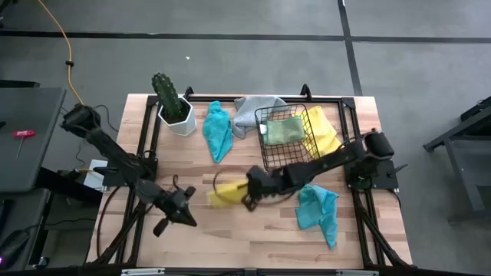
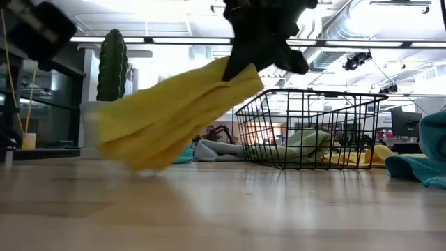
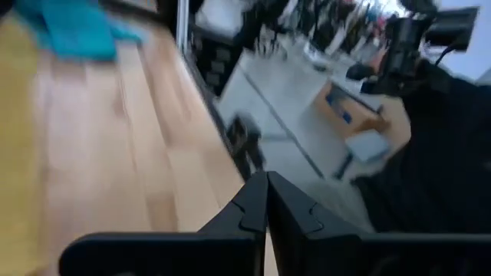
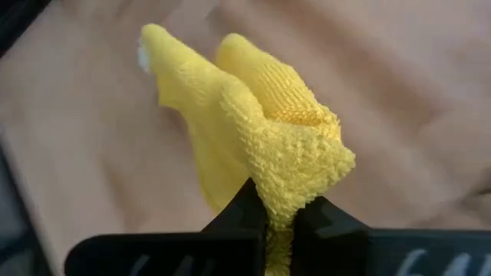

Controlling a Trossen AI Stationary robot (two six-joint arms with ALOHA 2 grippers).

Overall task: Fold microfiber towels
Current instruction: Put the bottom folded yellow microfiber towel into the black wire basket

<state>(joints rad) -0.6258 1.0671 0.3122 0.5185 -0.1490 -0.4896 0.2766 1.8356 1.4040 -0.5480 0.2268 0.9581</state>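
My right gripper [image 1: 247, 189] is shut on a yellow towel [image 1: 226, 193] near the table's middle; the towel also shows in the low view [image 2: 174, 115] and the right wrist view [image 4: 253, 130]. My left gripper [image 1: 184, 216] is shut and empty near the table's near left. A second yellow towel [image 1: 322, 132] lies partly under the black wire basket [image 1: 288, 134], which holds a light green towel [image 1: 284, 130]. A teal towel [image 1: 218, 130] and a grey towel [image 1: 253, 111] lie at the far side. Another teal towel [image 1: 318, 211] lies at the near right. My right gripper pinches a bunched fold of the yellow towel [image 4: 295, 180] between its two fingers, several layers together. The towel hangs slanting below the gripper toward the table's left, and its lower end [image 2: 129, 150] is at the table top.
A potted cactus [image 1: 173, 103] in a white pot stands at the far left corner. Bare wood lies along the near edge [image 1: 245, 245] between the two arms.
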